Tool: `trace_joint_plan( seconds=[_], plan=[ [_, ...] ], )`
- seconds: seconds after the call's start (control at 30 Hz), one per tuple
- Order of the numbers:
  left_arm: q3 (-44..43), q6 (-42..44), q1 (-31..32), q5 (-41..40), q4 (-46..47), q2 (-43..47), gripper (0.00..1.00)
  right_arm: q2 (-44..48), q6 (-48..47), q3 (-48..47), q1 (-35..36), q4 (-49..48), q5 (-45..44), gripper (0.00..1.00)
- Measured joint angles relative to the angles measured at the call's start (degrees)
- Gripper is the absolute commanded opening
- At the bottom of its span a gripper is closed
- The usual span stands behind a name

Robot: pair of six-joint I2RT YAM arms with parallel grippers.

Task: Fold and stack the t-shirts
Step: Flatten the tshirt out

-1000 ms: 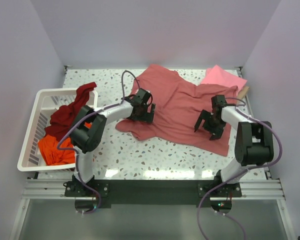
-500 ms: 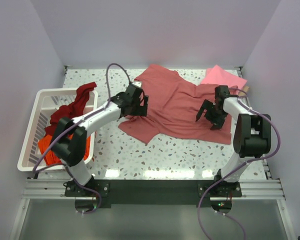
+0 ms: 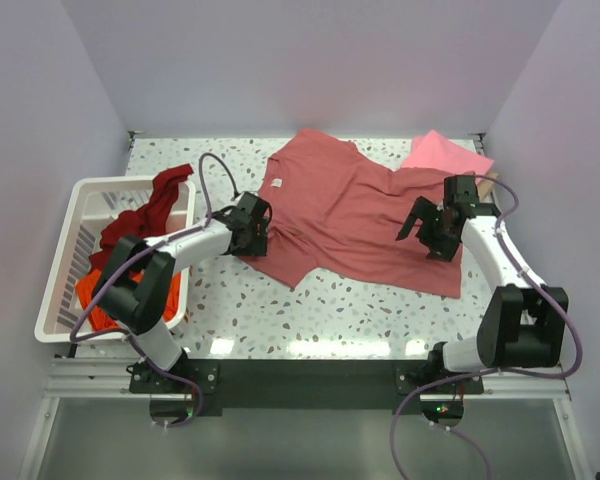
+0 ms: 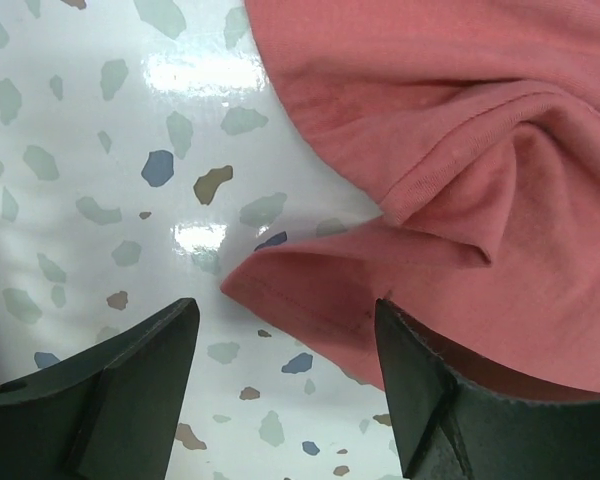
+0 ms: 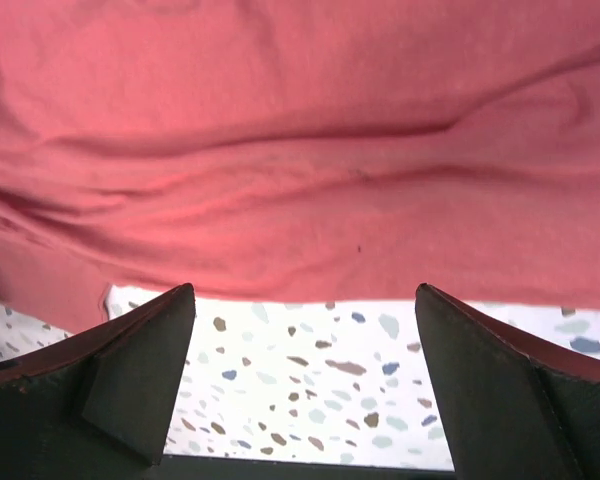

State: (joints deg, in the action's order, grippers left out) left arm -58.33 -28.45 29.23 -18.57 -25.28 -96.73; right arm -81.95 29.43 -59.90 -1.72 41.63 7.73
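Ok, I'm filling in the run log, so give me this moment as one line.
rose-red t-shirt: spread out, unfolded | left tool: open at its edge | right tool: open over its edge

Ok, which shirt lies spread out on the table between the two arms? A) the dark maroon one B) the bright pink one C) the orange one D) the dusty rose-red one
D: the dusty rose-red shirt is the one spread out; the orange shirt and dark maroon shirt are in the basket, and the bright pink shirt is at the far right corner.
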Motion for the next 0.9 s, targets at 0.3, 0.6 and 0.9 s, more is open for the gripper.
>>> trace_joint_plan(
  seconds=[0.3,0.6,0.9],
  plan=[
    [0.6,0.0,-1.6,-1.6,1.7,-0.8,0.68,7.8,0.1,2.3,-0.1,5.3,-1.1,0.96],
    [2.0,0.0,-2.6,-1.2,3.6,-1.6,0.52,10.1,-0.1,3.3,-1.6,8.5,-2.3,0.96],
    [3.5,0.0,-2.6,0.2,7.2,-1.4,0.13,10.1,-0.1,3.3,-2.3,10.0,-3.7,0.96]
  ],
)
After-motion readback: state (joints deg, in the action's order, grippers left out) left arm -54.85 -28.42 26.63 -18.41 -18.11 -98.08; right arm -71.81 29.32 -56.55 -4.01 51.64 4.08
